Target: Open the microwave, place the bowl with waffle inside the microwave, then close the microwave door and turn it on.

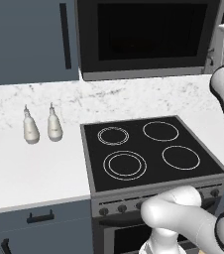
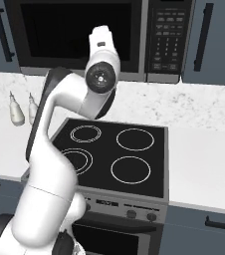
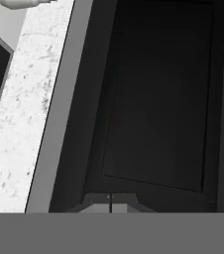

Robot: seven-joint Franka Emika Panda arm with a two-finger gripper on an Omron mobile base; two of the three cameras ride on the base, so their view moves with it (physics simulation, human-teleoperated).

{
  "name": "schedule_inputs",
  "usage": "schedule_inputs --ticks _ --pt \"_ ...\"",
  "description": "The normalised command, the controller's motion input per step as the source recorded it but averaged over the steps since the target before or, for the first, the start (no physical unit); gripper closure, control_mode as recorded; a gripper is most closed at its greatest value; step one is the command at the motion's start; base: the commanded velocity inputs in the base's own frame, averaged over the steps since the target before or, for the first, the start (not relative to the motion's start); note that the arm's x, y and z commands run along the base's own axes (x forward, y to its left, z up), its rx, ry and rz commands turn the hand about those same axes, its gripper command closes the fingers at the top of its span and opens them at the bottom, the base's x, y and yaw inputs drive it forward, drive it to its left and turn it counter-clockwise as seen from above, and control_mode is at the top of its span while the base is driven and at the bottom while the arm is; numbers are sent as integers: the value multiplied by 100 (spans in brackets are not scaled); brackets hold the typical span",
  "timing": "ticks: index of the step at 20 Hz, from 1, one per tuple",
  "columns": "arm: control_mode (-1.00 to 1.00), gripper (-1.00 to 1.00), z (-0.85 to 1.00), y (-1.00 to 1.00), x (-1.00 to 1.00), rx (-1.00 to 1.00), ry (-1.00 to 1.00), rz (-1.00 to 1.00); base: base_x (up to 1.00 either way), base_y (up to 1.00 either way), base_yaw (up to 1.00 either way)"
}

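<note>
Left base view: the arm rises from the lower right corner, its white elbow bulging in front of the oven knobs, then climbs along the right edge to a dark-banded link beside the microwave (image 1: 148,37). The microwave sits above the counter (image 1: 34,168), its door (image 1: 151,32) flat against the front, dark glass across most of it. Below lies the stovetop (image 1: 151,149) with four rings. Two white bottles (image 1: 42,126) stand side by side on the counter to the left, near the marble backsplash. A blue-grey cabinet (image 1: 29,39) hangs left of the microwave.

Right base view: the arm climbs from the lower left, bends over the stovetop's left side and reaches up and forward, the wrist raised in front of the door (image 2: 50,35). The hand points toward the glass; the fingers are hidden behind the wrist. The button panel (image 2: 165,37) runs down the microwave's right side, well right of the hand. The bottles show at the far left, partly behind the arm.

Hand view: the picture is rolled, so the door (image 3: 158,99) stands as a tall dark pane with its grey edge at the left, the marble beyond that. The gripper (image 3: 110,202) sits close to the glass, its tips pressed together with nothing between them.
</note>
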Motion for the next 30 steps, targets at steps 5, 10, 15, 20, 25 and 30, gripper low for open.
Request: schedule_inputs --ticks 5,10,15,20,25,30 --pt "-100 100 -14 -60 -30 3 4 0 0 0 0" --pt "-100 100 -14 -68 -25 2 1 0 0 0 0" --pt "-100 100 -31 -12 7 0 0 0 0 0 0" --pt "-100 100 -26 -21 41 0 -4 -3 0 0 0" --pt "-100 100 -6 -31 47 0 -5 -2 0 0 0" --pt "-100 100 -2 -32 57 0 0 -1 0 0 0"
